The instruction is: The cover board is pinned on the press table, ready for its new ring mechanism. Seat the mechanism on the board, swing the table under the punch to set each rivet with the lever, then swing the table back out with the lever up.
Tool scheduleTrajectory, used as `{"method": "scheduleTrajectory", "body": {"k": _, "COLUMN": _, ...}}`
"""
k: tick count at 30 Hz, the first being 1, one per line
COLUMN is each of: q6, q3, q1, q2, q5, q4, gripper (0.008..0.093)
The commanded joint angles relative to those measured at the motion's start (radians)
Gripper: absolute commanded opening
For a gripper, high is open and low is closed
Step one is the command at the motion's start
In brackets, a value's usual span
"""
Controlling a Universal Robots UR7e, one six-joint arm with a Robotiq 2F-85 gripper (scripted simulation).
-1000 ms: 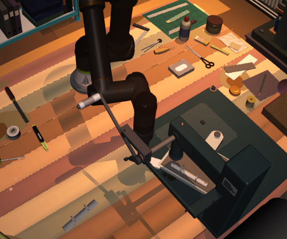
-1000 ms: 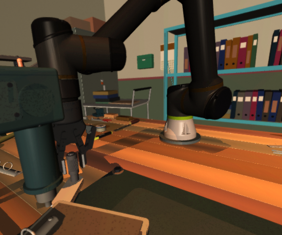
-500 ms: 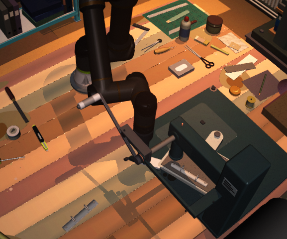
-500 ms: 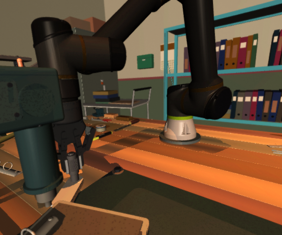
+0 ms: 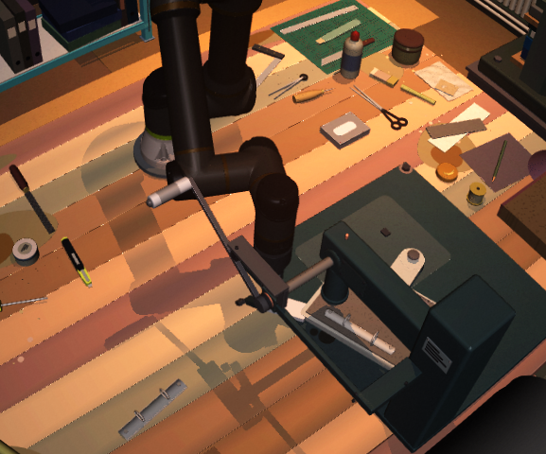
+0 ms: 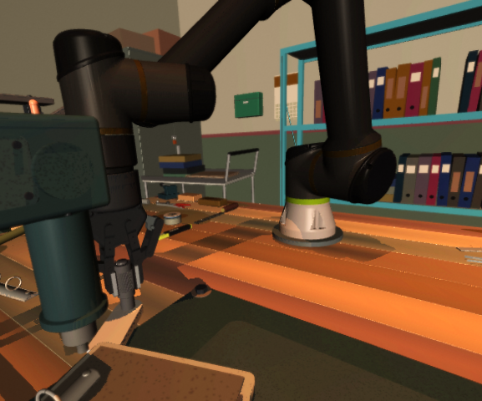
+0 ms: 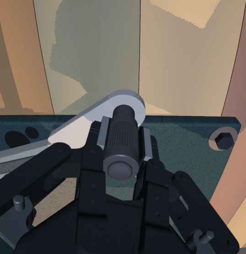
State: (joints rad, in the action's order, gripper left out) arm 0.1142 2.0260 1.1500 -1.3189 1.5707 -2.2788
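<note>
The ring mechanism lies on the brown cover board on the pale swing table, under the press head and its punch. The table's dark knurled handle stands upright at the table's pointed outer tip and is clamped in my gripper, which is closed on it. The press lever slopes up to the left from its hub, ending in a white grip.
Behind the press the bench carries a cutting mat, a glue bottle, scissors and paper scraps. A spare ring mechanism lies on the bench in front. My arm's base stands behind the lever. The press base plate has a bolt at its corner.
</note>
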Motion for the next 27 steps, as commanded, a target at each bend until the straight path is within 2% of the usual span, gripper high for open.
{"method": "scheduleTrajectory", "body": {"k": 1, "q6": 0.0, "q3": 0.0, "q1": 0.0, "q2": -0.001, "q5": 0.0, "q4": 0.0, "gripper": 0.008}}
{"method": "scheduleTrajectory", "body": {"k": 27, "q6": -0.031, "q3": 0.031, "q1": -0.002, "q2": -0.024, "q5": 0.0, "q4": -0.007, "gripper": 0.008}}
